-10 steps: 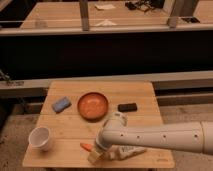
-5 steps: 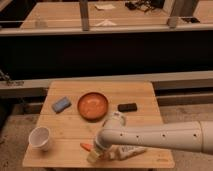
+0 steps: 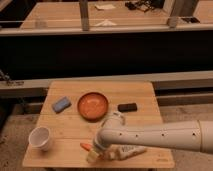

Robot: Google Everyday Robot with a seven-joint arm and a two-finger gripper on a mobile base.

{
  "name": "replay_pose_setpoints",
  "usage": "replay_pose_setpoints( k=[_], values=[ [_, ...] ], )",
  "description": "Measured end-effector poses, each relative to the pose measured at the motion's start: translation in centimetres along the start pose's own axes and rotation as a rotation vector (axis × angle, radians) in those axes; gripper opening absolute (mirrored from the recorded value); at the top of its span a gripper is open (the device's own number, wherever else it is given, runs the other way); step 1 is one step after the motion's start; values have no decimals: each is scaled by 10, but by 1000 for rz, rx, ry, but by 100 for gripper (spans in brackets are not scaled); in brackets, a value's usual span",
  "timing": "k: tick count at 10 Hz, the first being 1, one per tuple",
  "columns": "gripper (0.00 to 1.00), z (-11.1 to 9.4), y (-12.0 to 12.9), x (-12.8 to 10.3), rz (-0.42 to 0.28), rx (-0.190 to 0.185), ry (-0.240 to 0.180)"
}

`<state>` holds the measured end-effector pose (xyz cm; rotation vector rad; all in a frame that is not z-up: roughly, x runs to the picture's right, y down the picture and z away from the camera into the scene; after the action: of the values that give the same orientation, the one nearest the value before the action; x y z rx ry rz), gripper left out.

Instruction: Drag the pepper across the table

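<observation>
The pepper (image 3: 86, 146) is a small orange piece lying on the wooden table (image 3: 145, 95) near its front edge, left of centre. Only its left end shows; the rest is hidden behind my arm. My gripper (image 3: 94, 155) is at the end of the white arm that comes in from the right. It sits low over the table right at the pepper, just right of and below the visible tip.
An orange plate (image 3: 93, 105) lies mid-table. A blue sponge (image 3: 61, 104) is to its left and a black bar (image 3: 127, 107) to its right. A white cup (image 3: 40, 138) stands at front left. A white packet (image 3: 127, 150) lies under my arm.
</observation>
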<state>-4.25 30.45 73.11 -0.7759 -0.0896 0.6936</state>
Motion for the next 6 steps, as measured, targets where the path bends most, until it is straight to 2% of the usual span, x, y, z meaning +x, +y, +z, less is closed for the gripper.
replay_pose_setpoints(
  k=[4, 6],
  values=[
    [79, 1, 3, -2, 10, -8, 0],
    [73, 0, 4, -2, 18, -10, -3]
  ],
)
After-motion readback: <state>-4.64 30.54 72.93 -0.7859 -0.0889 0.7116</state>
